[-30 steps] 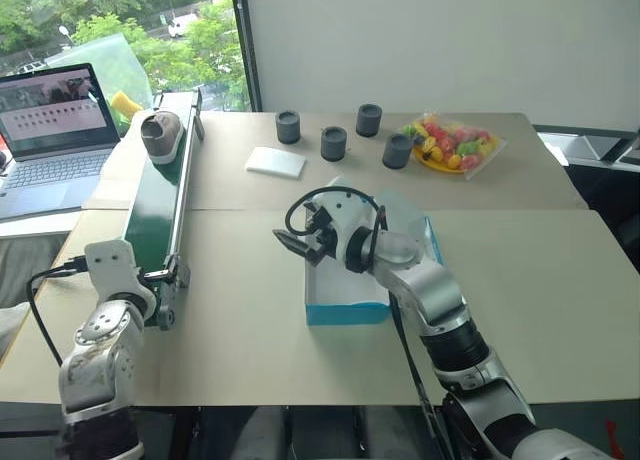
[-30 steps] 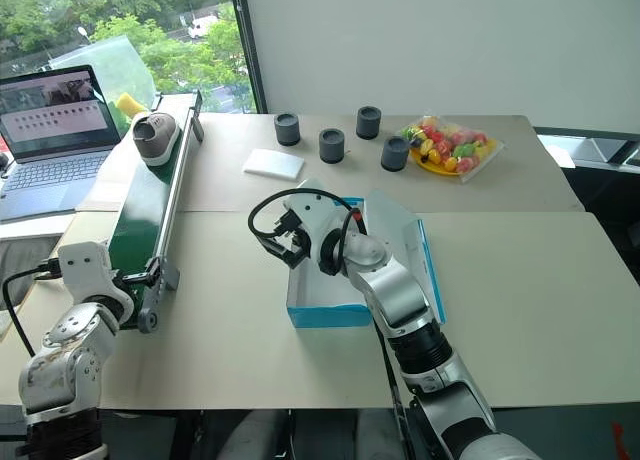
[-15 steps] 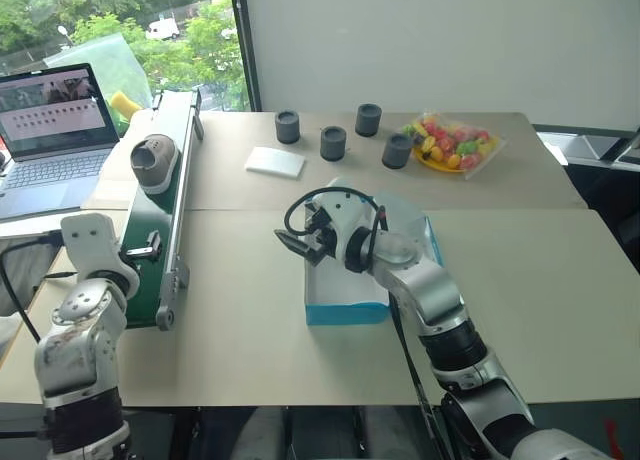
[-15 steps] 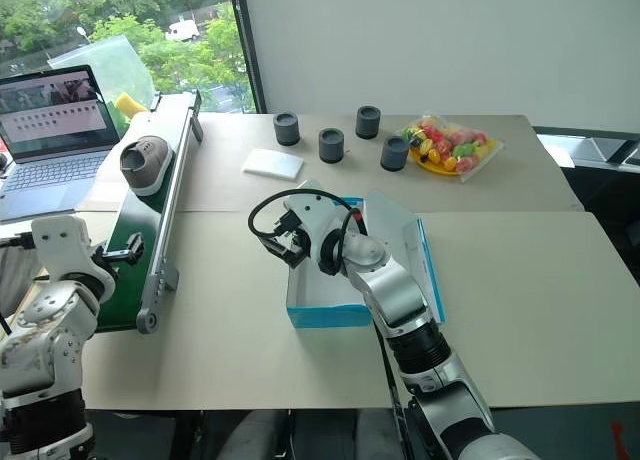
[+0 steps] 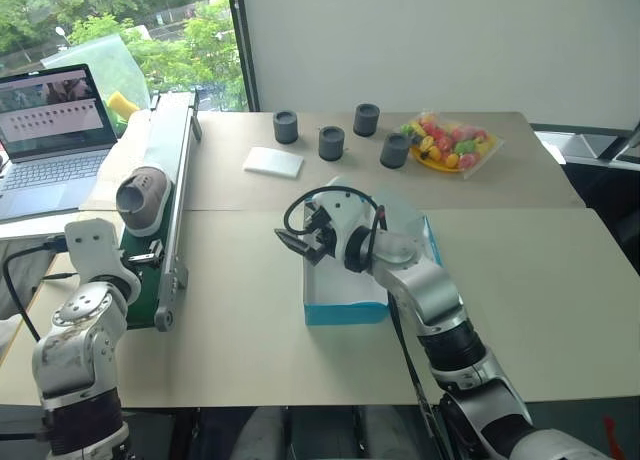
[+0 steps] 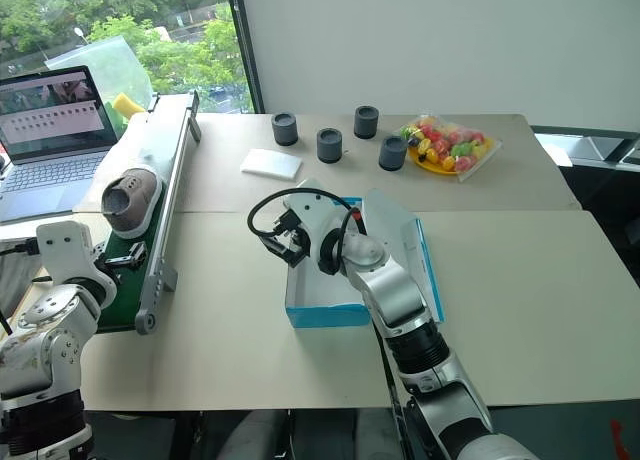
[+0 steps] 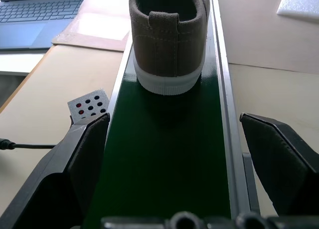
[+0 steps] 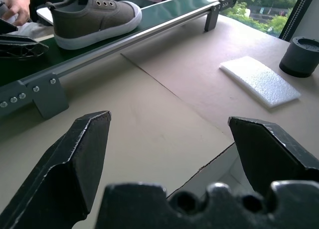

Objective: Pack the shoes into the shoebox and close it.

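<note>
Shoe (image 5: 141, 199) has travelled nearer along the green conveyor (image 5: 163, 215), now just ahead of the left gripper (image 7: 174, 154), fingers spread. Right gripper (image 5: 296, 242), spread and empty, hovers at the far left corner of the open shoebox (image 5: 345, 310) mid-bench.

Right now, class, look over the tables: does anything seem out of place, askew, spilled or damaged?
Nothing looks spilled or damaged. One grey shoe sits upright on the green conveyor belt, heel toward the open left tool. The blue shoebox stands open, lid up. The white pad lies slightly askew near the dark cups.
</note>
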Controlling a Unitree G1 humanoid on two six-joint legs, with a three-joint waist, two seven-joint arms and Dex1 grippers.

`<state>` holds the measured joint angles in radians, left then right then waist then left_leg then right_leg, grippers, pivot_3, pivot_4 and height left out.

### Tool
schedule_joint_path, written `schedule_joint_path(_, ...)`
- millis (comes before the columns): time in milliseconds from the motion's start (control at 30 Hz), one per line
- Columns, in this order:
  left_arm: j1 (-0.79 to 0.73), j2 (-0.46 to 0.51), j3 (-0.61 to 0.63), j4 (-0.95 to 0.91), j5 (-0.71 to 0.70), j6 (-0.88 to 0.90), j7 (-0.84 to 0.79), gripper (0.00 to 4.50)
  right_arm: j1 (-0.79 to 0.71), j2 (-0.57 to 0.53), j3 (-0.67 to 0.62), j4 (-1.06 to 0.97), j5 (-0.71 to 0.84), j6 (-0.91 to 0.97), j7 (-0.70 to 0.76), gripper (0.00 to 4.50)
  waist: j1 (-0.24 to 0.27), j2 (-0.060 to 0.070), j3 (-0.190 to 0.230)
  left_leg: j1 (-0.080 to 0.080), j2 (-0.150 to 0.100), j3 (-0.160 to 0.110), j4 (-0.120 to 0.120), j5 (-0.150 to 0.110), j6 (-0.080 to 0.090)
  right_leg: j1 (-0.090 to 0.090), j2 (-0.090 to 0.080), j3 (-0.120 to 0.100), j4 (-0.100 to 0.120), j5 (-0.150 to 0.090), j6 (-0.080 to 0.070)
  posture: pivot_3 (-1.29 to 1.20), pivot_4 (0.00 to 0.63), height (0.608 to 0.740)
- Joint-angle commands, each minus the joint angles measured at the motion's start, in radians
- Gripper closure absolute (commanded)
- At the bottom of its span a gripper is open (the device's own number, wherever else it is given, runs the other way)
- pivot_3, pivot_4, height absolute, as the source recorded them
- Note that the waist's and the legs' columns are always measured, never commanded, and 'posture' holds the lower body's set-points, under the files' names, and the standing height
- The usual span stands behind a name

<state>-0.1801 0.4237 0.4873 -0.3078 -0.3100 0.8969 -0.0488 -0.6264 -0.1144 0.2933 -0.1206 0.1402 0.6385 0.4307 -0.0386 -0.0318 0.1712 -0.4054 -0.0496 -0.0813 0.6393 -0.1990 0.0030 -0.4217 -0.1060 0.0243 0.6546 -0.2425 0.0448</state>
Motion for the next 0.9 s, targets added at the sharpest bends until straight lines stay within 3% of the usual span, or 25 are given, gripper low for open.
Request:
schedule_joint_path(33,-0.002,0.000,0.025,-0.014,-0.003,0.026,0.014,0.00,-0.015,0.007,-0.028,-0.045,0.005,-0.017,-0.007,0.03,0.000,0.000,0.000,0.000,0.000,0.000,0.000,0.000,0.000,0.000,0.000,0.000,0.000,0.000,0.000,0.00,0.150,0.740)
schedule_joint_path(333,-0.013,-0.024,0.030,0.006,-0.016,0.069,0.032,0.00,-0.014,0.008,-0.034,-0.058,0.002,-0.010,-0.012,0.03,0.000,0.000,0.000,0.000,0.000,0.000,0.000,0.000,0.000,0.000,0.000,0.000,0.000,0.000,0.000,0.00,0.150,0.740)
schedule_joint_path(433,-0.032,-0.038,0.046,0.009,-0.030,0.068,0.035,0.68,-0.017,0.010,-0.041,-0.061,0.005,-0.005,-0.015,0.00,0.001,0.000,0.000,0.000,0.000,0.000,0.000,0.000,0.000,0.000,0.000,0.000,0.000,0.000,0.000,0.00,0.150,0.740)
schedule_joint_path(500,-0.046,-0.044,0.058,0.005,-0.040,0.077,0.038,1.48,-0.019,0.012,-0.044,-0.064,0.006,-0.002,-0.016,0.00,0.002,0.000,0.000,0.000,0.000,0.000,0.000,0.000,0.000,0.000,0.000,0.000,0.000,0.000,0.000,0.00,0.150,0.740)
schedule_joint_path(567,-0.054,-0.042,0.062,0.005,-0.042,0.088,0.044,1.87,-0.021,0.015,-0.048,-0.065,0.008,0.001,-0.018,0.00,0.002,0.000,0.000,0.001,0.000,0.000,0.000,0.000,0.000,0.000,0.000,0.000,0.000,0.000,0.000,0.00,0.150,0.740)
schedule_joint_path(733,-0.077,-0.049,0.067,-0.004,-0.033,0.062,0.064,1.91,-0.023,0.018,-0.050,-0.065,0.009,0.003,-0.022,0.00,0.002,0.000,0.000,-0.001,0.000,0.000,0.000,0.000,0.000,0.000,0.000,0.000,0.000,0.000,0.000,0.00,0.150,0.740)
schedule_joint_path(900,-0.107,-0.030,-0.063,-0.123,0.115,-0.225,0.105,1.91,-0.032,0.035,-0.073,-0.040,0.016,0.002,-0.042,0.00,0.004,-0.001,0.000,-0.001,0.000,0.000,0.000,0.000,0.000,0.000,0.000,0.000,0.000,0.000,0.000,0.00,0.150,0.740)
